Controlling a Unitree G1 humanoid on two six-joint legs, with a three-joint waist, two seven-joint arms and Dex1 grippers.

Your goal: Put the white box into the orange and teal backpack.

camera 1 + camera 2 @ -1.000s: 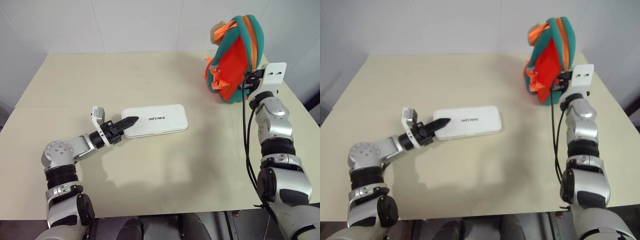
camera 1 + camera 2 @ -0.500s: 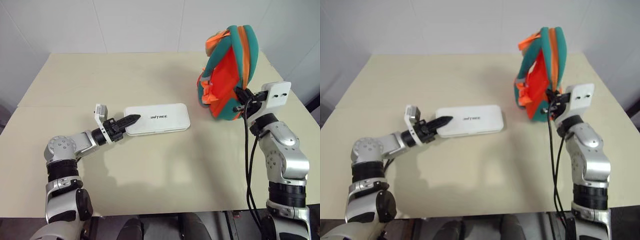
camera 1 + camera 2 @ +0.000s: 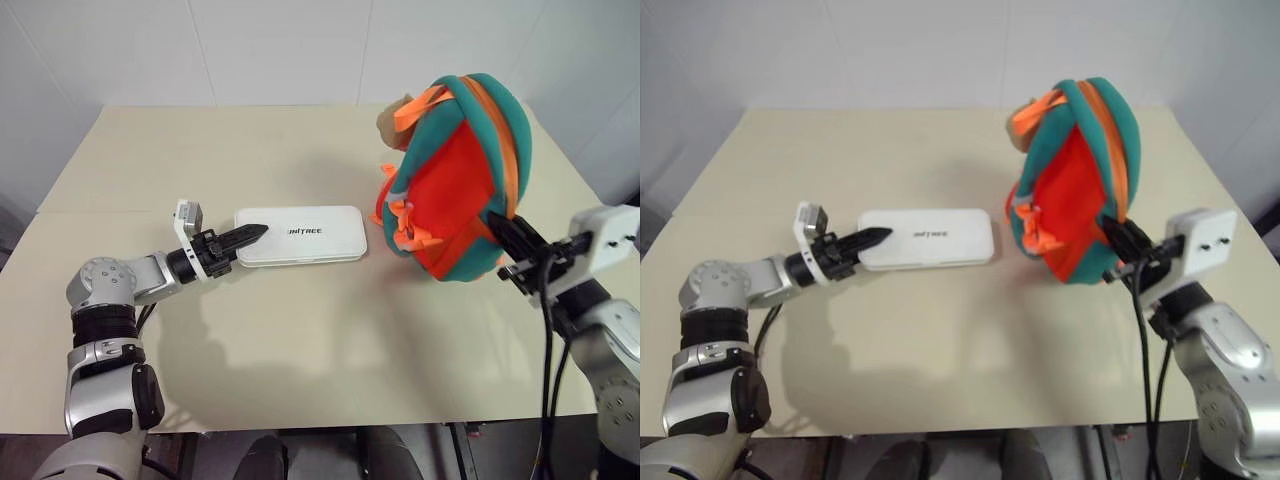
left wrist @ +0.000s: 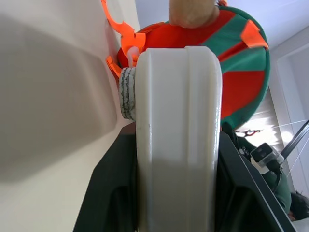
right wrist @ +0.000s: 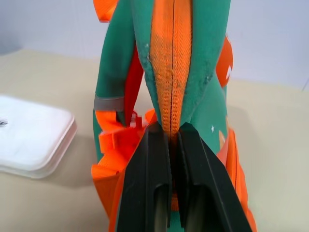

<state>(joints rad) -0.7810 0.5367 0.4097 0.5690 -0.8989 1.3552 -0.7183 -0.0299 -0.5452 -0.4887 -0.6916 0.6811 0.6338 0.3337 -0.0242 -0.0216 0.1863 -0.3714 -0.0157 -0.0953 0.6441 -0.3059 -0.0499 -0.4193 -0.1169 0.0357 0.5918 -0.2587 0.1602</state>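
Observation:
The white box [image 3: 300, 235] lies flat on the table, its "UNITREE" lettering up. My left gripper [image 3: 250, 233] is shut on its left end, one black finger above and one below; in the left wrist view the white box [image 4: 178, 121] runs out between the fingers toward the orange and teal backpack [image 4: 241, 63]. That backpack [image 3: 455, 190] stands upright just right of the box, orange panel facing the box. At its near right side my right gripper [image 3: 497, 225] is shut on the orange zip trim. The right wrist view shows that gripper [image 5: 170, 133] pinching the trim of the backpack [image 5: 169, 63].
The beige table [image 3: 250, 150] reaches white walls at the back. A beige plush charm [image 3: 388, 122] hangs at the backpack's upper left. Orange straps and buckles [image 3: 400, 215] dangle toward the box. The table's right edge lies close to my right arm.
My right gripper has drawn back toward me, dragging the backpack nearer and leftward, close to the box's right end. The left gripper keeps its hold on the box, almost still.

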